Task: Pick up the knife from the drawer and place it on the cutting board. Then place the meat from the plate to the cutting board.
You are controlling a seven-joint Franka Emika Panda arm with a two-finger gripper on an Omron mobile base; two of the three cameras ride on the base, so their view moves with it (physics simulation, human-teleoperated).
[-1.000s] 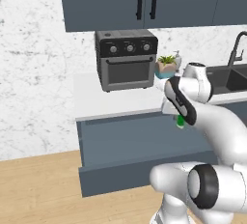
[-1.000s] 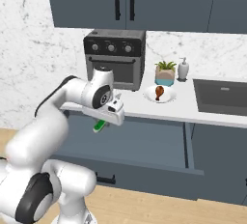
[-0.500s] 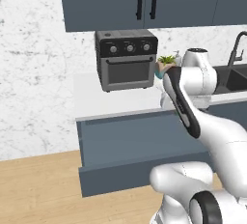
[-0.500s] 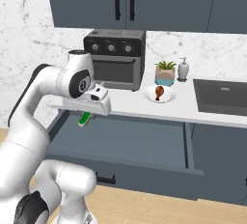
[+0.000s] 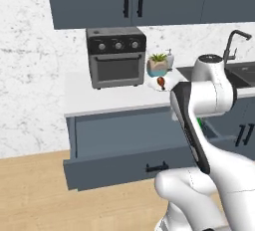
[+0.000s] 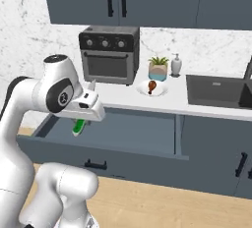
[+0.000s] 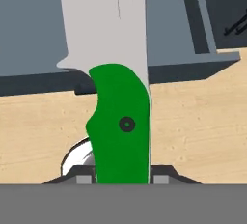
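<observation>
Presently the two-finger gripper is closed on the small knife with the bright green handle and short pale blade, held above the open, wide, shallow slate-blue drawer; the hand view shows the handle clamped between the finger tips with the blade pointing away. Risk, as judged: the grip sits low on the handle, so a fast swing could pivot or drop the knife back into the drawer or onto the wooden floor. No cutting board is identifiable in these views, so the set-down spot cannot be confirmed. The reddish-brown chicken drumstick lies on the small round white plate near the counter's front edge, just beside a teal pot with a green plant and a pale soap dispenser. A black toaster oven occupies the counter towards its left end and could obstruct a low carry.
</observation>
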